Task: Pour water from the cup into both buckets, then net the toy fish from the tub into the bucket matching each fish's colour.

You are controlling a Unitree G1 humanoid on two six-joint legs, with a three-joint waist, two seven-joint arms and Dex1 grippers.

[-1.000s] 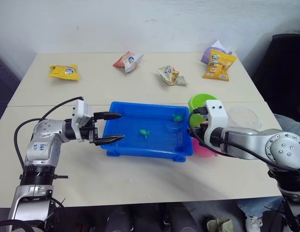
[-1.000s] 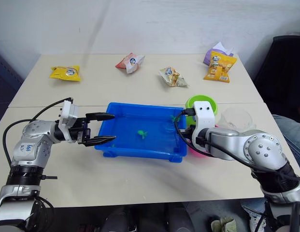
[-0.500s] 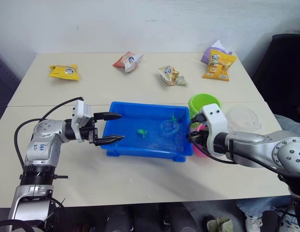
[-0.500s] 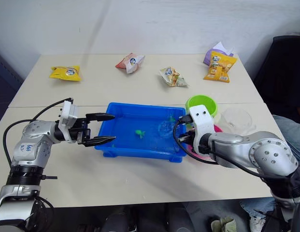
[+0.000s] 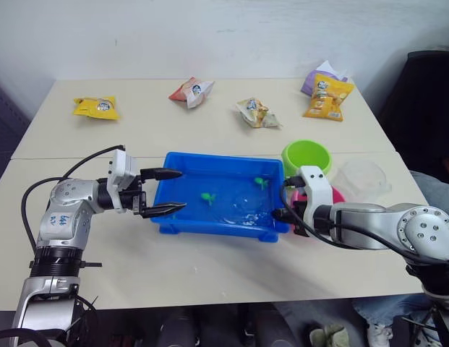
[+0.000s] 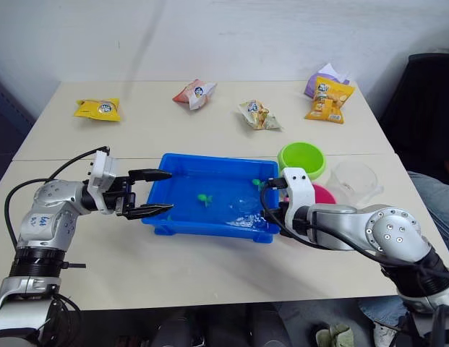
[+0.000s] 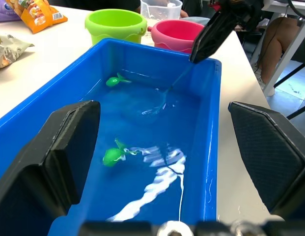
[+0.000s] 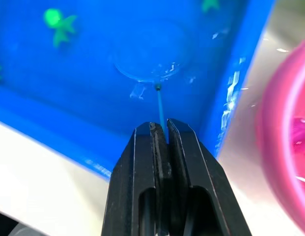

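Over the tub's (image 5: 223,206) right end, the right gripper (image 8: 159,129) has its jaws closed on the thin handle of the net (image 8: 151,66), whose hoop is dipped in the water, with two green fish (image 5: 207,196) floating nearby. At the tub's left end the left gripper (image 5: 165,191) hovers with jaws spread wide and empty. Just right of the tub on the surface (image 5: 210,260) stand the green bucket (image 5: 308,156), pink bucket (image 6: 325,194) and clear cup (image 5: 362,178).

Pink bucket (image 5: 332,196) half hidden behind right arm, net (image 8: 148,59) hoop faint underwater, cup (image 7: 161,7) cut off by edge
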